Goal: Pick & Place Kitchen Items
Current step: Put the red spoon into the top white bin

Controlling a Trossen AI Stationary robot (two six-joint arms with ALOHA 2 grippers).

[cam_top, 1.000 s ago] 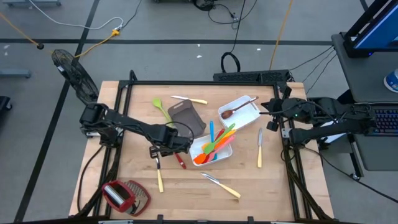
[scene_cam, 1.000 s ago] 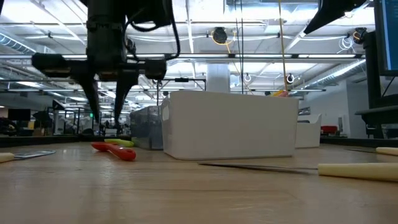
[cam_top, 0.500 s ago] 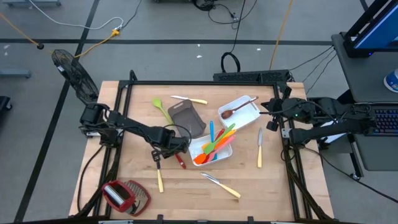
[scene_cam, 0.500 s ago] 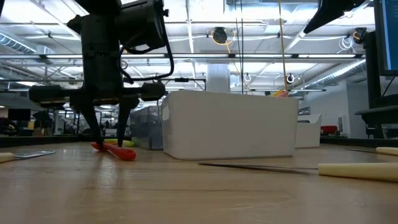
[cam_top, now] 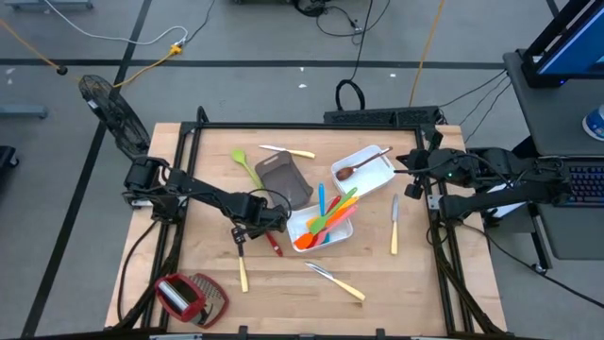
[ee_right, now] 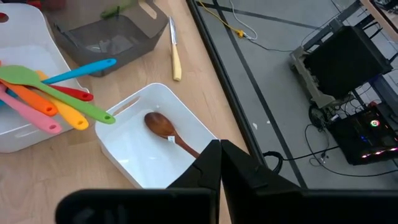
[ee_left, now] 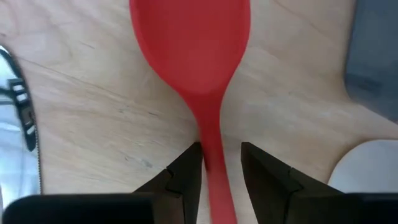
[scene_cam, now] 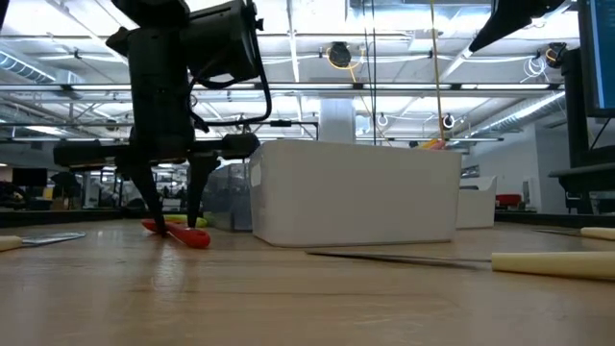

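My left pincer is low over the worktop, fingers parted astride the red spoon's handle, not yet clenched. Its long axis runs straight between them, bowl ahead. My right pincer, fingers together and empty, waits at the right edge.

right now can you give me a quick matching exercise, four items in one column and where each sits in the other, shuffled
Items:
1. brown wooden spoon
2. red silicone spoon
3. light green plastic spatula
4. red-and-wire-mesh tool

Places:
A. between the open fingers of the left tool, lying on the wooden table
B. inside the white rectangular tray nearest the right arm
C. at the table's near left corner
D. on bare wood beside the grey-brown rectangular tray

Pairs: 1-B, 2-A, 3-D, 4-C
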